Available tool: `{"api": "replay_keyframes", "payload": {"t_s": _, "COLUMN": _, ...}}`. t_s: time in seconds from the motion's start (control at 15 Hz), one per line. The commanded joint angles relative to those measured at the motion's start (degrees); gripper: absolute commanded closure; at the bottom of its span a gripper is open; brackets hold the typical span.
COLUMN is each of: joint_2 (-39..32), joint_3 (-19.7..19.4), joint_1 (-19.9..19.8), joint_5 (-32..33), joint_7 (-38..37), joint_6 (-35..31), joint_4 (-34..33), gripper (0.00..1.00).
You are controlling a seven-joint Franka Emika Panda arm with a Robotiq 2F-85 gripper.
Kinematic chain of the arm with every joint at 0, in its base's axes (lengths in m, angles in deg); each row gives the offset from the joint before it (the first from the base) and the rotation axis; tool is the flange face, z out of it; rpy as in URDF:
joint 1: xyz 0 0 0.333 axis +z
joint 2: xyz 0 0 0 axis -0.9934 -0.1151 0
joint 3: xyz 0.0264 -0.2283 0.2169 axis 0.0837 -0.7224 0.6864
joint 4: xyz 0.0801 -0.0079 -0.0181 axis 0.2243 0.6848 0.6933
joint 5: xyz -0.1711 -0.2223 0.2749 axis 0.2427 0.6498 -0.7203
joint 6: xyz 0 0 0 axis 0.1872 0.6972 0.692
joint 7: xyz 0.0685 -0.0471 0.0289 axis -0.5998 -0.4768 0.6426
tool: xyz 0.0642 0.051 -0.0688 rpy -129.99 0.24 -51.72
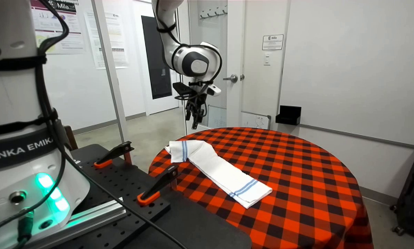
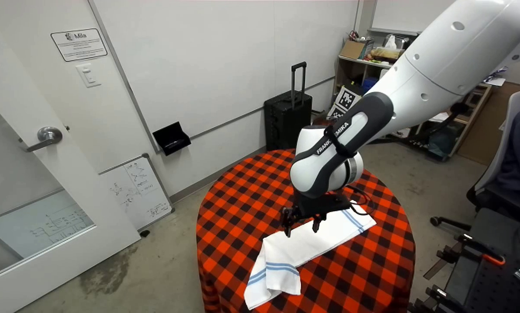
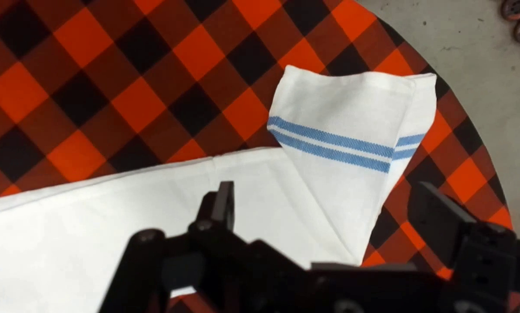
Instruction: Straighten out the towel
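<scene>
A white towel with blue stripes lies as a long folded strip on the round table, in both exterior views (image 1: 224, 169) (image 2: 286, 250). One striped end is folded over at an angle, so the strip bends near the table's edge. The other striped end lies flat. In the wrist view the towel (image 3: 260, 191) shows its bent end beyond the fingers. My gripper (image 3: 325, 187) is open, with nothing between its fingers. It hangs above the table, apart from the towel, in both exterior views (image 1: 192, 122) (image 2: 302, 232). The arm hides part of the towel's flat end in an exterior view.
A red and black checked cloth (image 1: 296, 162) covers the round table. A black workbench with orange-tipped clamps (image 1: 158, 185) borders it near the robot base. A black suitcase (image 2: 288, 115), a whiteboard wall and an office chair (image 2: 507, 143) stand around it.
</scene>
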Motion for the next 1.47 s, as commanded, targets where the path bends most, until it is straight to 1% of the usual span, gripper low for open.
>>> {"api": "replay_keyframes", "payload": {"t_s": 0.0, "joint_2": -5.3, "joint_3": -1.0, "joint_1": 4.0, "joint_5": 2.6, "joint_7": -5.0, "joint_6": 0.9, "joint_4": -5.3, "gripper": 0.00}}
{"api": "replay_keyframes", "payload": {"t_s": 0.2, "joint_2": -9.3, "joint_3": -1.4, "joint_1": 6.9, "joint_5": 4.4, "joint_7": -7.9, "joint_6": 2.0, "joint_4": -9.3, "gripper": 0.00}}
{"api": "replay_keyframes", "payload": {"t_s": 0.53, "joint_2": -16.4, "joint_3": -2.6, "joint_1": 10.5, "joint_5": 5.7, "joint_7": -12.5, "joint_6": 3.4, "joint_4": -17.2, "gripper": 0.00}}
{"api": "replay_keyframes", "payload": {"t_s": 0.93, "joint_2": -24.1, "joint_3": -2.6, "joint_1": 12.2, "joint_5": 5.5, "joint_7": -16.2, "joint_6": 5.5, "joint_4": -27.4, "gripper": 0.00}}
{"api": "replay_keyframes", "payload": {"t_s": 1.4, "joint_2": -32.5, "joint_3": -2.8, "joint_1": 14.1, "joint_5": 6.8, "joint_7": -20.7, "joint_6": 11.2, "joint_4": -39.7, "gripper": 0.00}}
